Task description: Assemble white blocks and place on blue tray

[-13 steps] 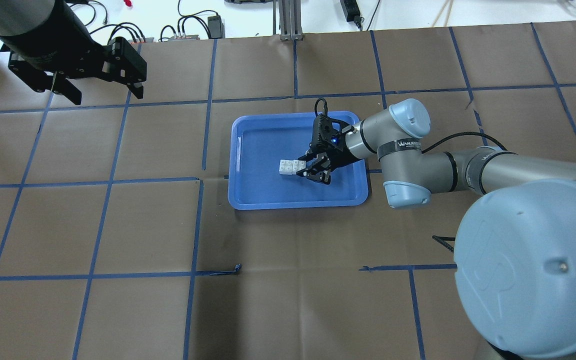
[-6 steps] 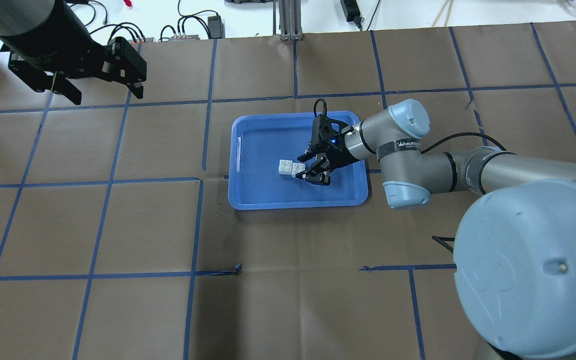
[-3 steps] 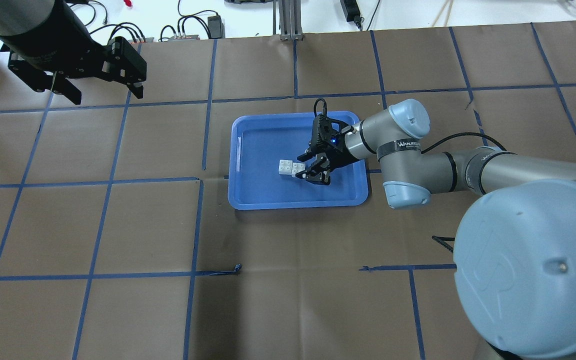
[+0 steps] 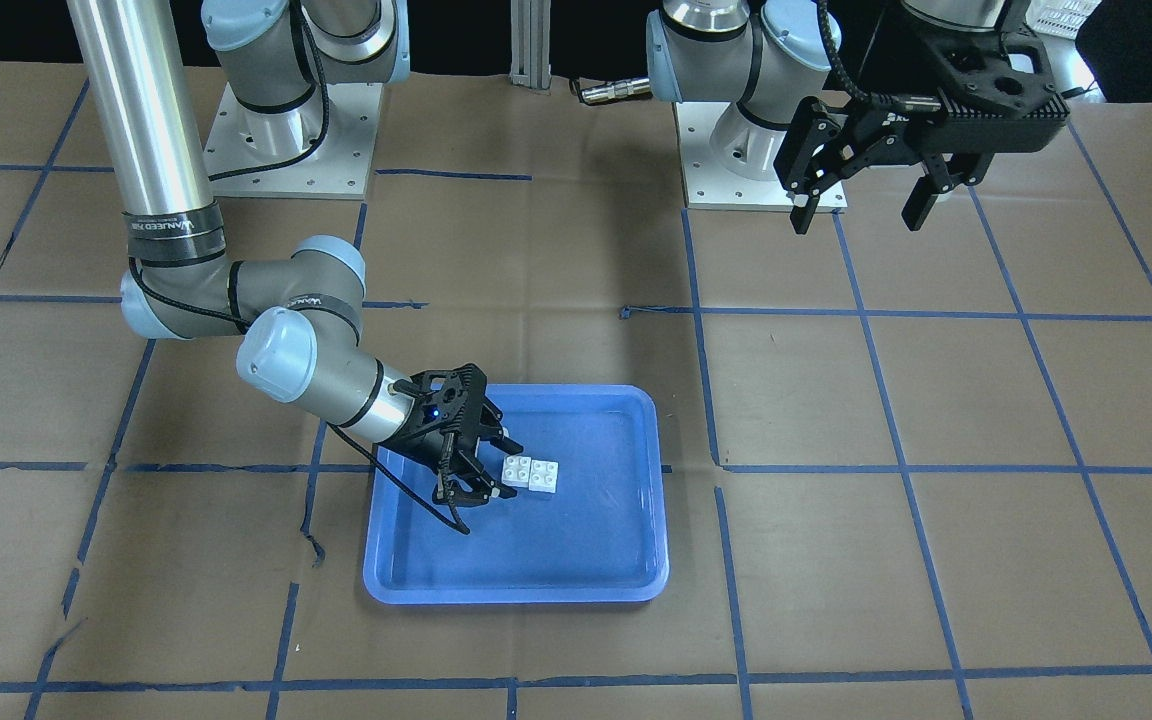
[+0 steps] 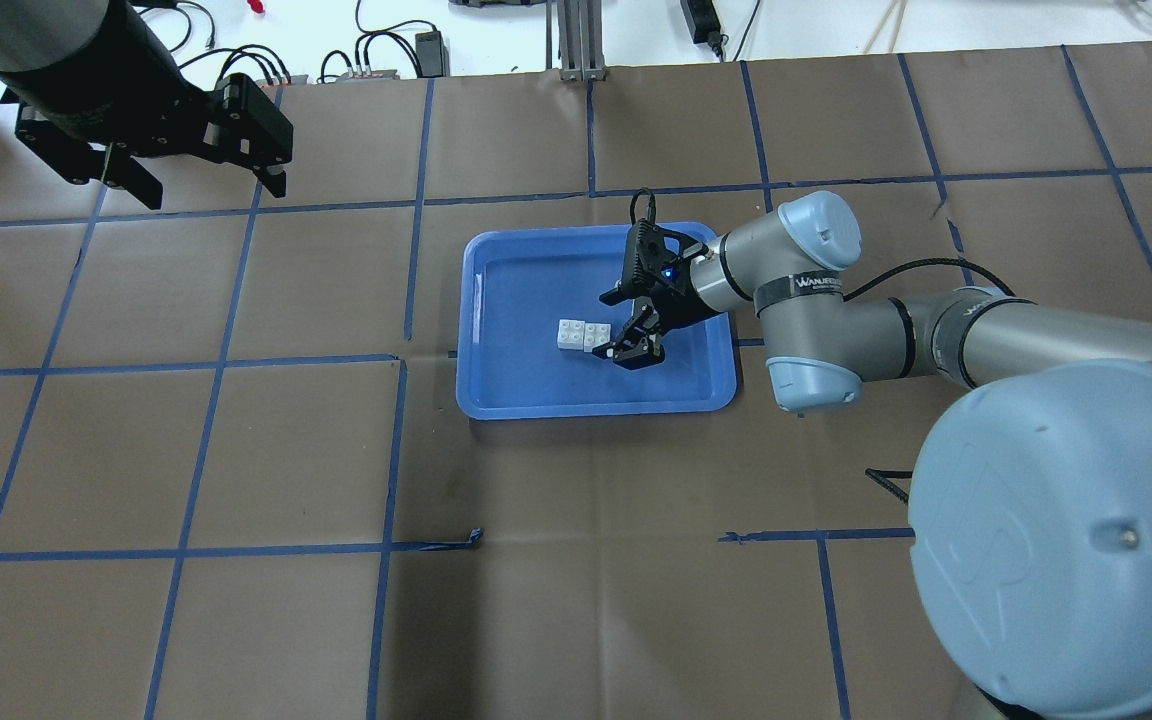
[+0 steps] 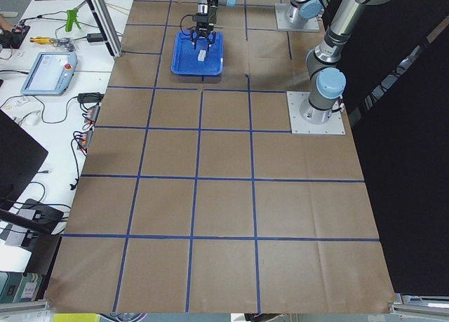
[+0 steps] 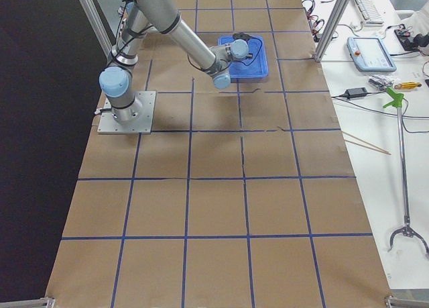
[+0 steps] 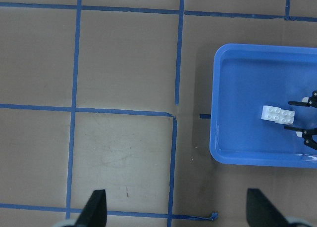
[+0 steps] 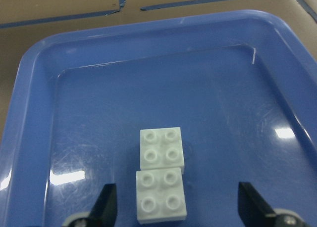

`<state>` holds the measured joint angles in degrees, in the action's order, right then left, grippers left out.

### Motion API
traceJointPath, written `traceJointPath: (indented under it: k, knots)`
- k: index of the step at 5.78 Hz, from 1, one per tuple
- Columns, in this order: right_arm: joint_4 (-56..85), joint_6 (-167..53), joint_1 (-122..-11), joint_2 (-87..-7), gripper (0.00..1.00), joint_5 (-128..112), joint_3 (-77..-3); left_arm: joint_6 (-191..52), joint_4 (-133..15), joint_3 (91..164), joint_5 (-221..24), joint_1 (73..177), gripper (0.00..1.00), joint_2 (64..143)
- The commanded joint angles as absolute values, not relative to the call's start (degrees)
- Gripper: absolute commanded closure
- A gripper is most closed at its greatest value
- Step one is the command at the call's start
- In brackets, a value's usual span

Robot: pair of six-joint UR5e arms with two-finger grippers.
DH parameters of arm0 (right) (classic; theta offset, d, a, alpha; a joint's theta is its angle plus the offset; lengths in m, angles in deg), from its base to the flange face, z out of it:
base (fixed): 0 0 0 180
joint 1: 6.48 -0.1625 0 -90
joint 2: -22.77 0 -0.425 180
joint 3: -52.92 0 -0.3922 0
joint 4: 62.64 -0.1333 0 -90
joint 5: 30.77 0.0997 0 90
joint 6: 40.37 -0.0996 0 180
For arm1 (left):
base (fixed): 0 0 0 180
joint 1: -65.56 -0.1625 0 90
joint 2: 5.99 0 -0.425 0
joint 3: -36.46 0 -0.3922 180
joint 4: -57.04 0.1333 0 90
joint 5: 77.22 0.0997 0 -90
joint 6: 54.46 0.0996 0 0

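Observation:
The two white blocks (image 5: 579, 335) lie side by side and touching on the floor of the blue tray (image 5: 596, 408), studs up. My right gripper (image 5: 618, 327) is open, low over the tray just right of the blocks. In the right wrist view the near block (image 9: 161, 196) sits between the wide-apart fingertips (image 9: 105, 204) without touching them, and the far block (image 9: 160, 149) lies beyond it. The front view shows the blocks (image 4: 530, 474) beside the right gripper (image 4: 481, 465). My left gripper (image 5: 216, 190) is open and empty, high at the far left.
The table is brown paper with a grid of blue tape. The left wrist view looks down on the tray rim (image 8: 218, 113) and the blocks (image 8: 278, 114) from far off. Cables and power bricks (image 5: 431, 45) lie past the table's far edge.
My right gripper's fingers have spread wider apart beside the blocks and the wrist has shifted slightly. The blocks and the left arm have not moved.

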<state>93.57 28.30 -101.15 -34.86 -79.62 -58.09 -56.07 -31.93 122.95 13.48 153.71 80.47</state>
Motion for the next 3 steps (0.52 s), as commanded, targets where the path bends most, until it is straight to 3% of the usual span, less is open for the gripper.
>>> traceJointPath:
  k: [1, 3]
  knots:
    - [92.6, 15.5, -101.1, -37.1, 0.00, -82.3, -54.6, -56.1, -32.0, 122.9, 13.5, 153.8, 0.01, 80.4]
    - [76.2, 10.3, -100.7, -44.2, 0.00, -91.0, -51.6, -56.1, -32.0, 123.0, 13.5, 153.7, 0.01, 80.5]
